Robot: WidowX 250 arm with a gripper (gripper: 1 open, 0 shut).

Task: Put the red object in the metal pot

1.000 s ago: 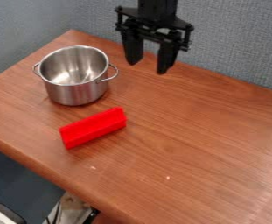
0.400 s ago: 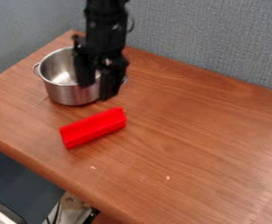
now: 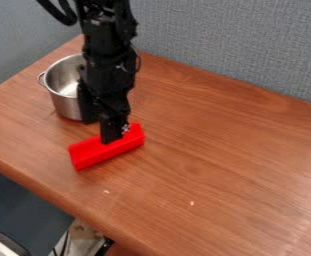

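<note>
1. The wooden table (image 3: 238, 150) stretches under me, in front of a grey wall (image 3: 251, 40).
2. The metal pot (image 3: 62, 85) stands near the table's far left corner, partly hidden behind my arm.
3. The red object (image 3: 91, 150) lies flat on the wood, just in front of the pot.
4. My claw (image 3: 114, 131) points straight down over the block's middle, fingers apart, gripping nothing.

no readable text, labels, brands, numbers or signs anywhere in view, on any object or on any surface.
</note>
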